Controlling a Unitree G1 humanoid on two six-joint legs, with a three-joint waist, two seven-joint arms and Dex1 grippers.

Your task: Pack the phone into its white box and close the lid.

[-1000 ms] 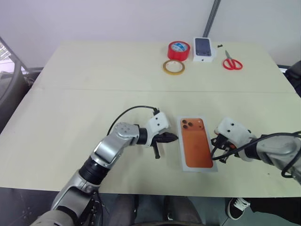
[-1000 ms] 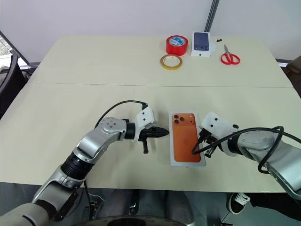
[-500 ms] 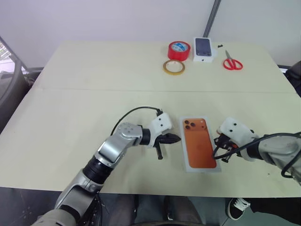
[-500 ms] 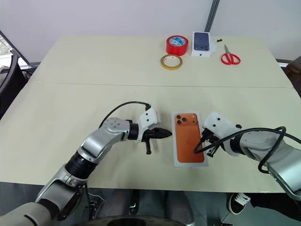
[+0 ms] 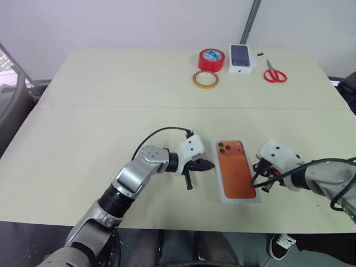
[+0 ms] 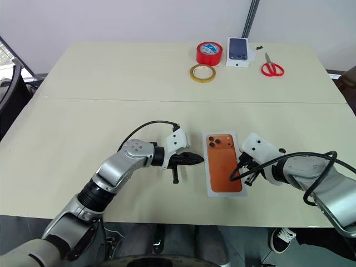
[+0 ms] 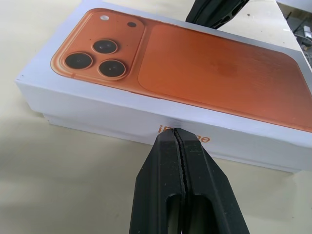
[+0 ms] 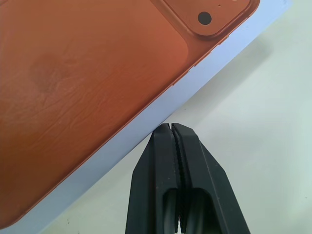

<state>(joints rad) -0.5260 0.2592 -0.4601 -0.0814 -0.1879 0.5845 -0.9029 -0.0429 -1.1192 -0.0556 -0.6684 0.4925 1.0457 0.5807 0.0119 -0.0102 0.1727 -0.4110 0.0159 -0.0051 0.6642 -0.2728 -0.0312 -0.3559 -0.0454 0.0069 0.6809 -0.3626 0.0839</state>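
Table (image 5: pixel 83 122): the lid (image 5: pixel 236 169), orange phone print up, sits on the white box (image 7: pixel 63 121) near the front edge, box closed or nearly so. Left gripper (image 5: pixel 207 164) and right gripper (image 5: pixel 257 177) flank its long sides, each with jaws pressed together, empty. Judgement: the step is seating and squaring the lid; push level and evenly from both sides, tips low on the wall, so it doesn't skew. Hidden: the phone itself; whether the lid is fully down; whether either tip touches cardboard.
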